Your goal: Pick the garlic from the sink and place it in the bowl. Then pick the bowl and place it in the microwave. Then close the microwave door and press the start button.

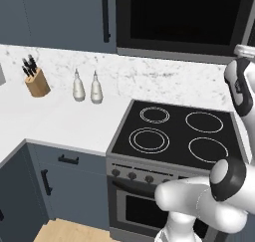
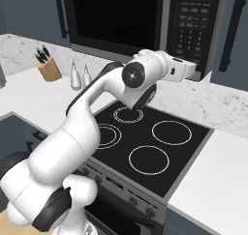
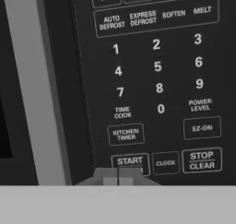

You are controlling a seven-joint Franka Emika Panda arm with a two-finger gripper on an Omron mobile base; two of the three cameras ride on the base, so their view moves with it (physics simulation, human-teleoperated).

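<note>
The end effector [image 3: 118,176], its tips pressed together, sits right at the START button [image 3: 130,162] on the microwave [image 2: 145,21] keypad, beside the shut microwave door [image 2: 114,19]. To finish well, I'd push straight in, square on START, clear of CLOCK [image 3: 165,163]

microwave [image 3: 156,80] keypad digits 0–9, START, CLOCK, STOP CLEAR, EZ-ON, KITCHEN TIMER

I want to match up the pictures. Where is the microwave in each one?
Left base view: microwave at the top, right of centre, above the stove.
Right base view: top centre, door shut, keypad on its right side.
Hand view: the keypad up close, gripper at the START button.
Shared landmark: the keypad.
</note>
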